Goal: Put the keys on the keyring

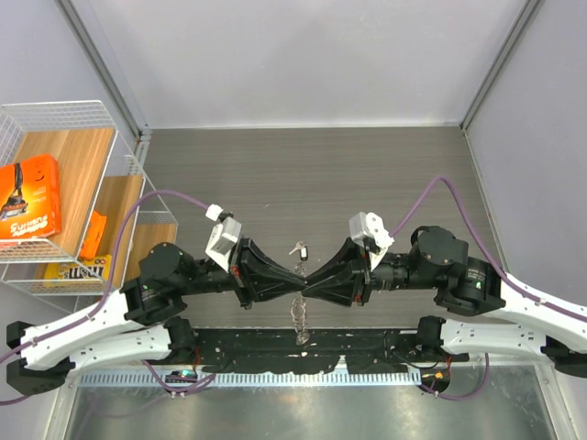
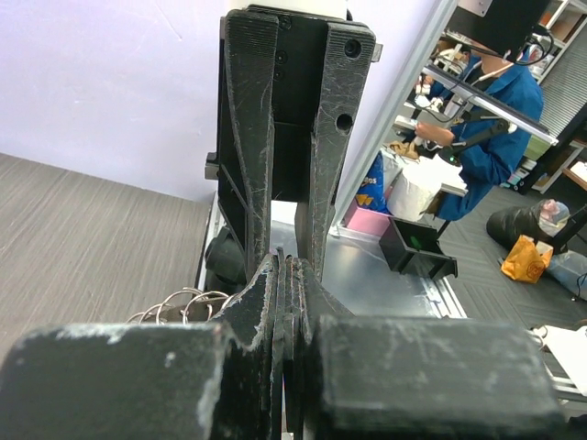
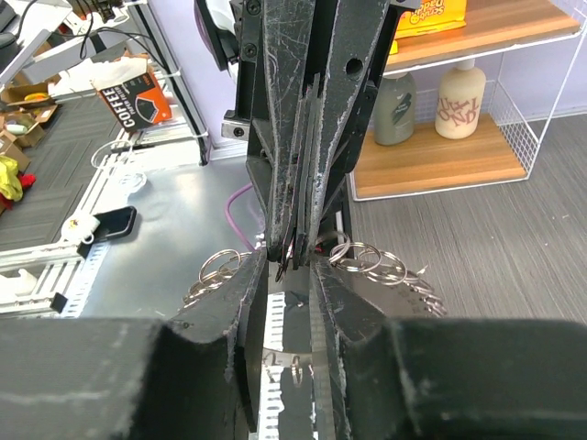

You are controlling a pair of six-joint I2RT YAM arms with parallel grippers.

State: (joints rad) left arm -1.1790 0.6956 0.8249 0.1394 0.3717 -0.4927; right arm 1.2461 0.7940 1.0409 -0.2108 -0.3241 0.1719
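Observation:
My two grippers meet tip to tip over the table's near middle. My left gripper (image 1: 293, 280) (image 2: 289, 266) is shut, with thin dark layers pinched between its fingers. A bunch of thin silvery rings, the keyring (image 1: 299, 316), hangs below the meeting point. Its loops show beside my fingers in the left wrist view (image 2: 183, 302) and the right wrist view (image 3: 367, 261). My right gripper (image 1: 309, 279) (image 3: 292, 270) has its fingers slightly apart, with the left gripper's tips at their ends. One small key with a dark head (image 1: 298, 248) lies on the table just behind the tips. No fan of keys shows.
A white wire basket shelf (image 1: 64, 119) with an orange box (image 1: 27, 197) stands at the left edge. Two bottles (image 3: 459, 96) sit on its wooden shelf. The black base rail (image 1: 303, 353) runs along the near edge under the hanging rings.

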